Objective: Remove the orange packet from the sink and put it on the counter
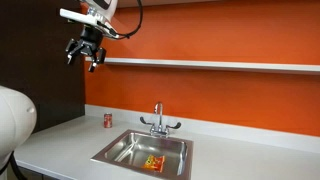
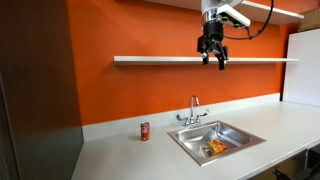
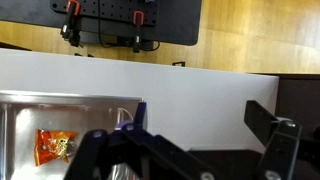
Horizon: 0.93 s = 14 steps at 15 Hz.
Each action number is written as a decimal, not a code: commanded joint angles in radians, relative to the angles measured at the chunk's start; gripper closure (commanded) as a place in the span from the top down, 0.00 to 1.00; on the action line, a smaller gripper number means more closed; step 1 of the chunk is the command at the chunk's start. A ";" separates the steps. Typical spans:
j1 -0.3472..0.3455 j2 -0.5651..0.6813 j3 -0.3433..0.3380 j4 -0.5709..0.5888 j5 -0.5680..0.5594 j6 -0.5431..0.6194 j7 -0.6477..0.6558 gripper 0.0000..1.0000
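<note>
The orange packet [image 1: 153,162] lies flat in the sink [image 1: 125,150], near its front edge; it also shows in the other exterior view [image 2: 214,148] and in the wrist view [image 3: 54,146]. The sink is a steel basin [image 2: 240,133] with a chrome two-handled faucet [image 1: 158,121] set in the light-grey counter [image 1: 60,140]. My gripper [image 1: 86,55] hangs high above the counter, well up and away from the sink, by the wall shelf [image 2: 213,52]. Its fingers are spread apart and hold nothing [image 3: 190,135].
A small red can [image 1: 108,120] stands on the counter beside the sink, also in an exterior view [image 2: 144,131]. A long white shelf [image 1: 220,65] runs along the orange wall. A dark panel [image 2: 35,90] borders the counter's end.
</note>
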 commanded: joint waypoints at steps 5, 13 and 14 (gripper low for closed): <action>-0.042 0.002 0.033 0.003 0.011 -0.005 -0.014 1.00; -0.091 0.035 0.017 -0.076 -0.018 0.209 -0.023 1.00; -0.101 0.041 0.018 -0.090 -0.029 0.249 -0.019 1.00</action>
